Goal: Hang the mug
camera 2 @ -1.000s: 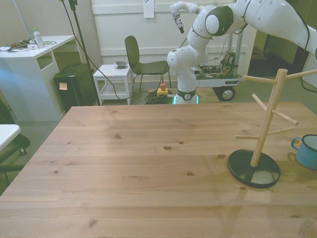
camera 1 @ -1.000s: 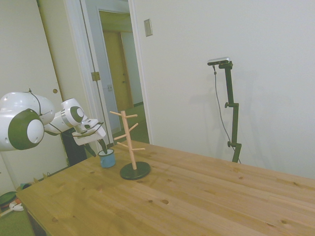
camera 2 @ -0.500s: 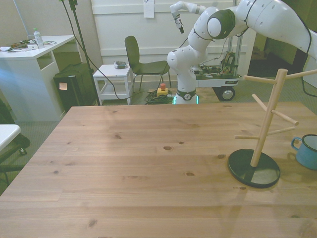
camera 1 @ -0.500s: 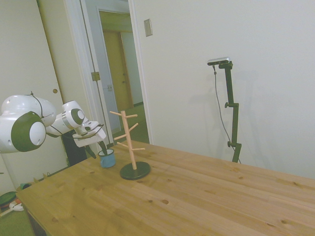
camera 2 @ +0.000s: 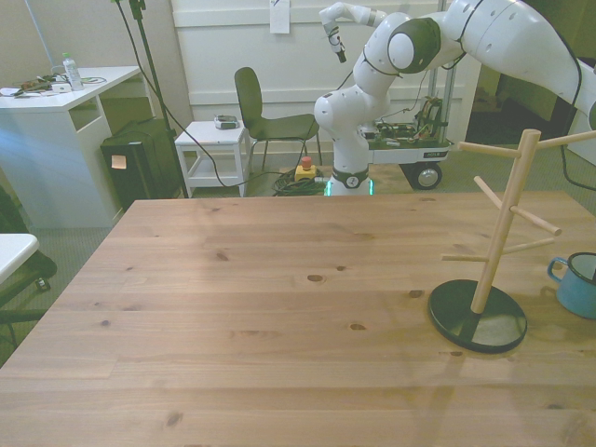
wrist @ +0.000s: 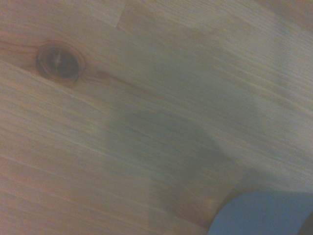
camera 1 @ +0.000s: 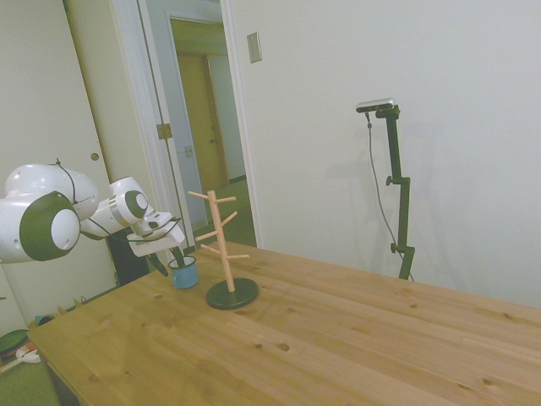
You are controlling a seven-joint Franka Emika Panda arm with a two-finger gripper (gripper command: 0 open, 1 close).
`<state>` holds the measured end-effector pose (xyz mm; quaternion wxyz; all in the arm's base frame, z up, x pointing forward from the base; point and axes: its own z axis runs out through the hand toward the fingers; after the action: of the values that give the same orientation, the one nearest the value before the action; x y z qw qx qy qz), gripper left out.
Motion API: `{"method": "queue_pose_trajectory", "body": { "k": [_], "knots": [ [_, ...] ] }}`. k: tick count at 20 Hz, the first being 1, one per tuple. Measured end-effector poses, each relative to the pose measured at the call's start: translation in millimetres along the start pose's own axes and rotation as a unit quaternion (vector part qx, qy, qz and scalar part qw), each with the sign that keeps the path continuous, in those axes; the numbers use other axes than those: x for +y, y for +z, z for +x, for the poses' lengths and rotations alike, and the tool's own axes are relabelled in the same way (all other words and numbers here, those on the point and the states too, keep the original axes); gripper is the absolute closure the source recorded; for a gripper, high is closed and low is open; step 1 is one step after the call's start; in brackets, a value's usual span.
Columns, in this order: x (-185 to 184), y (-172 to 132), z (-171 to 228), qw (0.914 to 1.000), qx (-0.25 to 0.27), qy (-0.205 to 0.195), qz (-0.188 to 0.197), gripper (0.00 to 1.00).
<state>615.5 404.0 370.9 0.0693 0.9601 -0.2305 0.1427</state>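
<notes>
Now, in the side view, the arm [camera 1: 51, 222] is reaching in from the left over the near corner of the table [camera 1: 355, 338]. Over the last second it has been sinking a little and easing toward the mug, so the gripper [camera 1: 166, 262] is sitting lower than it was. That suggests the grasp is being set up; the mug is not yet lifted, and hanging is still to come.

The jaws are standing partly apart, neither wide nor closed. One dark finger is hanging outside the mug on the arm's side, and the other is dipping at the mug's mouth, so they seem to be straddling its wall. Whether either finger is touching the rim cannot be told from here. Nothing is being held.

Just right of the gripper, the mug [camera 1: 183, 273] is standing upright on the table, blue with a dark rim. Next right, close beside it but apart, the rack [camera 1: 221, 245] is standing on its dark round base, every peg bare.

From the front, the mug [camera 2: 579, 284] is showing at the right edge, handle pointing toward the rack [camera 2: 503, 223]. The wrist camera is blurring over wood grain and a blue corner of the mug [wrist: 264, 215].
</notes>
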Motion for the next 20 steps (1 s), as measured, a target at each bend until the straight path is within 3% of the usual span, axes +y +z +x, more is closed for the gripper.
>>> {"method": "queue_pose_trajectory", "body": {
  "k": [20],
  "knots": [
    [18.1,-1.7,3.8,1.0000,0.002,0.008,0.002,1.00]
  ]
}}
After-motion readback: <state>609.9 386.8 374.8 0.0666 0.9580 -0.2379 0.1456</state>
